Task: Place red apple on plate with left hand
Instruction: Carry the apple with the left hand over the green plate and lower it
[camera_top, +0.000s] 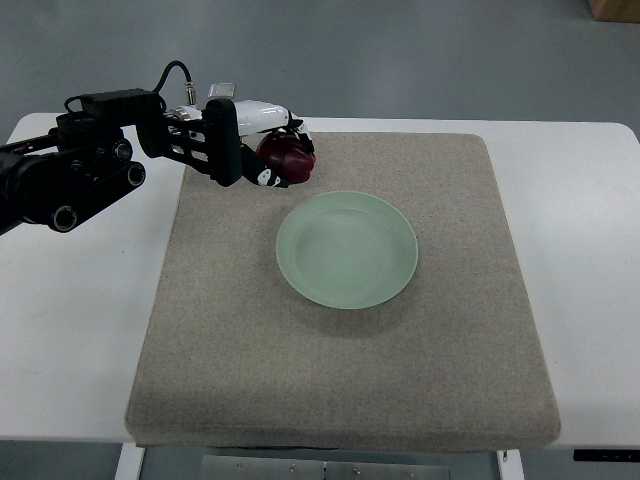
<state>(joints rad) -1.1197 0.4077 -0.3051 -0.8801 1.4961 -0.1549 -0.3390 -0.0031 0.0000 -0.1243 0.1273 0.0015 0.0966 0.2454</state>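
The red apple (291, 157) is over the far left part of the beige mat, just up and left of the plate. My left hand (268, 150) comes in from the picture's left with its fingers curled around the apple, covering its left side. Whether the apple rests on the mat or is lifted off it, I cannot tell. The pale green plate (346, 249) lies in the middle of the mat with nothing on it. The right arm does not show.
A beige mat (340, 380) covers most of the white table (80, 330). The black left forearm (70, 175) stretches over the table's left side. Grey floor lies beyond the far edge.
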